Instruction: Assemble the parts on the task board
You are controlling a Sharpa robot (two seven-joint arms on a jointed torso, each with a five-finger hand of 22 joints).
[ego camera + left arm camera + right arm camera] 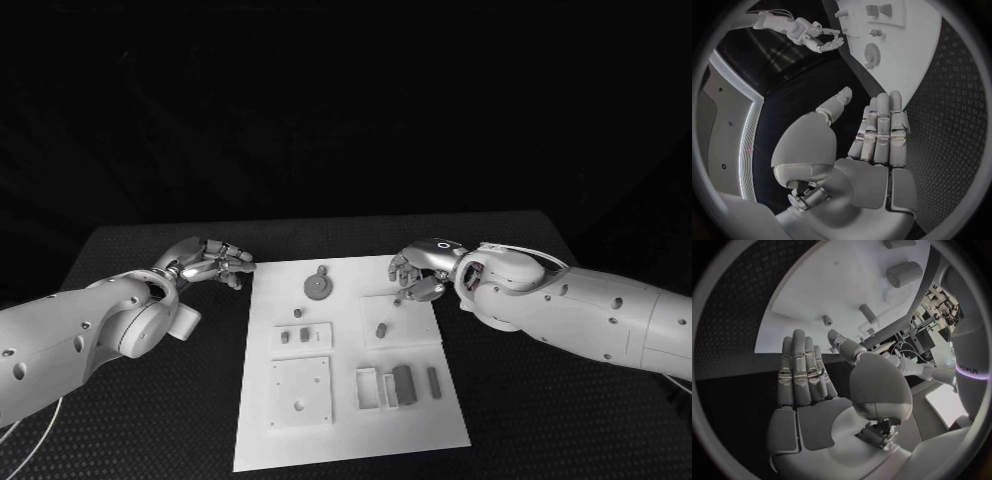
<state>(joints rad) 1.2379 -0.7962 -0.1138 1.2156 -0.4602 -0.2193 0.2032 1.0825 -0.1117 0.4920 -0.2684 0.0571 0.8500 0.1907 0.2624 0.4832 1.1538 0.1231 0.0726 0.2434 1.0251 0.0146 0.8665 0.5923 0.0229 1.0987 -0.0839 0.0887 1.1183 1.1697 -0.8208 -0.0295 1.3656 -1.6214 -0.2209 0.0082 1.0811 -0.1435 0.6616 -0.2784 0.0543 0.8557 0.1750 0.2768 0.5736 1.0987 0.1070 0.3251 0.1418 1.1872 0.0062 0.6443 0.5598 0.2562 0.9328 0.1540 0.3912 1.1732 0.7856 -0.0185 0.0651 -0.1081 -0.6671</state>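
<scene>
Your task board lies flat in the middle of the black bench, carrying a gear-shaped part near its far edge, small pegs around its middle and rectangular blocks toward its near end. Your left robot hand hovers just off the board's far left corner, fingers straight and close together, holding nothing. Your right robot hand sits over the far right corner, fingers extended, thumb apart, also empty.
</scene>
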